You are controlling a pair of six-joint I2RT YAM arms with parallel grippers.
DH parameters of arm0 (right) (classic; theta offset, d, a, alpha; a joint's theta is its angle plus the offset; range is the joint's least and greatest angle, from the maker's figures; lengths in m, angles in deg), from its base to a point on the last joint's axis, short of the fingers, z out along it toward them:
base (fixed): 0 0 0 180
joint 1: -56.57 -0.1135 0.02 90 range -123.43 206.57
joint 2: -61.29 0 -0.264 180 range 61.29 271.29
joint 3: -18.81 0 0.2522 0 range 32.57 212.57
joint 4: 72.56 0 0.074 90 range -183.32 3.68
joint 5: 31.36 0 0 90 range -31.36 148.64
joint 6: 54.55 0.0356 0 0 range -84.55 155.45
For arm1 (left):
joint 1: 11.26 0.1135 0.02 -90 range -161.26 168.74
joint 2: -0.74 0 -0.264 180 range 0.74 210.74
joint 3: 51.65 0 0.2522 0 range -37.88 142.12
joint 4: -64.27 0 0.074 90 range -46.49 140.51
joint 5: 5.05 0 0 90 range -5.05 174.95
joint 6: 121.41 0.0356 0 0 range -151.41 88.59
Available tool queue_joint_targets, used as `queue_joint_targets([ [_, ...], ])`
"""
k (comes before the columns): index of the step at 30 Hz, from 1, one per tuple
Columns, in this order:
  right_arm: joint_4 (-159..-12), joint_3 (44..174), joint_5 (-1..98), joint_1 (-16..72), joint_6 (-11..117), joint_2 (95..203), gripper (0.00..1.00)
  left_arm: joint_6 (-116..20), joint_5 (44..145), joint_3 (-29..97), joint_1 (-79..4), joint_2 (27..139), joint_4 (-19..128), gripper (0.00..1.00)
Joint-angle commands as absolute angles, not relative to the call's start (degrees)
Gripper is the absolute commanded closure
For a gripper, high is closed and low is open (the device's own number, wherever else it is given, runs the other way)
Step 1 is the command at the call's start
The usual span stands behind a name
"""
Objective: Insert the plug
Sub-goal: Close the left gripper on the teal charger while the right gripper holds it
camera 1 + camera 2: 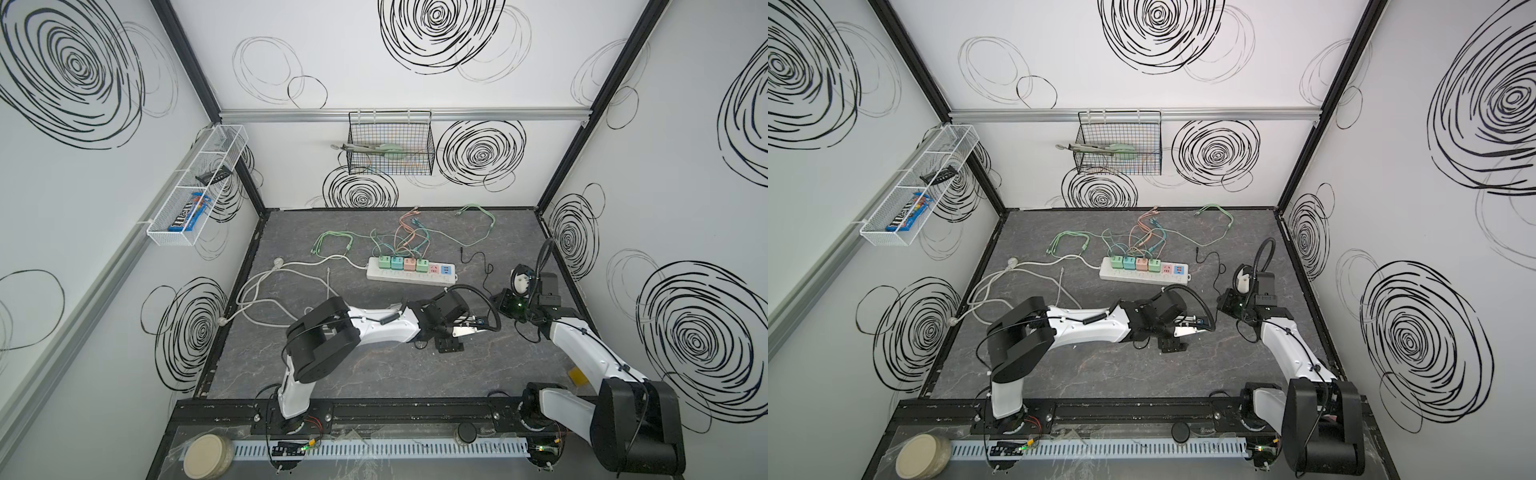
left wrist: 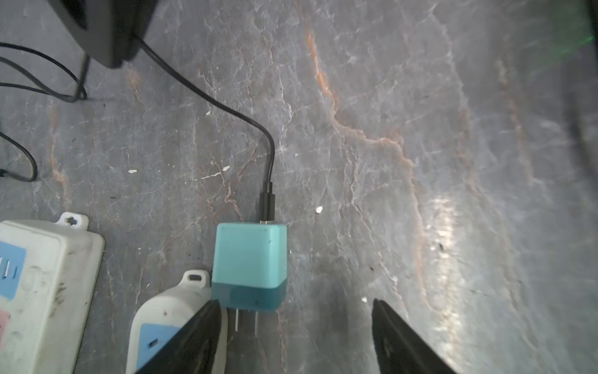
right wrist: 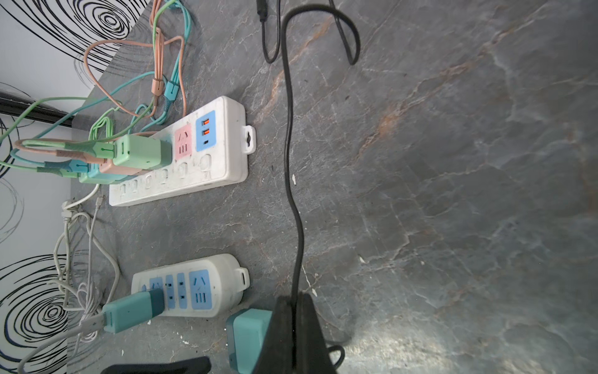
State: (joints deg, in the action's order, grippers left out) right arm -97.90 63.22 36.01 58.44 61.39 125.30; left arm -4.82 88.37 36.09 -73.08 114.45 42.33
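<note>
The plug (image 2: 249,265) is a teal charger cube lying flat on the grey table, its two prongs pointing back at my left gripper (image 2: 295,302). That gripper is open and low. The plug's prong end sits just inside one fingertip (image 2: 207,320), well apart from the other. A black cable (image 2: 226,103) leaves the plug's far end. My right gripper (image 3: 293,301) is shut on this black cable (image 3: 288,145), some way from the plug (image 3: 249,336). The small white power strip (image 3: 194,285) with blue sockets lies next to the plug. In both top views the left arm (image 1: 374,328) hides them.
A long white power strip (image 1: 409,272) carries several coloured chargers (image 3: 139,155) with tangled cables. Another teal plug (image 3: 129,312) on a white cord sits in the small strip. Loose white cord (image 1: 266,291) lies at the left. Wire baskets (image 1: 390,145) hang on the walls.
</note>
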Motion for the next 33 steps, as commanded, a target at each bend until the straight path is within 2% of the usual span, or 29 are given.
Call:
queue_joint_targets([
  [1, -96.5, 62.7, 36.2, 58.7, 62.1, 124.0, 1.0, -1.6, 84.1, 40.4, -73.4, 117.6, 39.2, 0.23],
  [16, -96.8, 61.5, 37.5, 58.8, 61.6, 123.1, 1.0, -3.0, 85.3, 44.3, -70.7, 123.3, 38.4, 0.29],
  [18, -96.9, 61.5, 38.0, 59.1, 61.8, 123.2, 1.0, -3.0, 86.6, 44.6, -70.6, 123.6, 37.9, 0.36],
  [25, -97.6, 62.2, 36.6, 61.3, 62.4, 122.7, 0.99, -2.4, 90.9, 44.3, -70.4, 122.3, 38.4, 0.69],
  [27, -98.4, 62.9, 36.0, 61.8, 62.3, 122.6, 0.93, -2.6, 91.6, 44.2, -70.1, 121.4, 38.7, 0.79],
  [28, -99.1, 63.3, 35.6, 61.9, 62.3, 122.6, 0.87, -2.9, 91.9, 44.0, -69.8, 120.6, 38.9, 0.85],
  [31, -101.9, 64.9, 34.2, 62.1, 62.4, 122.6, 0.62, -4.0, 93.6, 41.2, -68.9, 116.6, 41.7, 1.0],
  [33, -102.9, 65.7, 31.3, 62.1, 61.6, 122.4, 0.47, -4.1, 95.2, 37.4, -68.3, 112.6, 45.4, 1.0],
])
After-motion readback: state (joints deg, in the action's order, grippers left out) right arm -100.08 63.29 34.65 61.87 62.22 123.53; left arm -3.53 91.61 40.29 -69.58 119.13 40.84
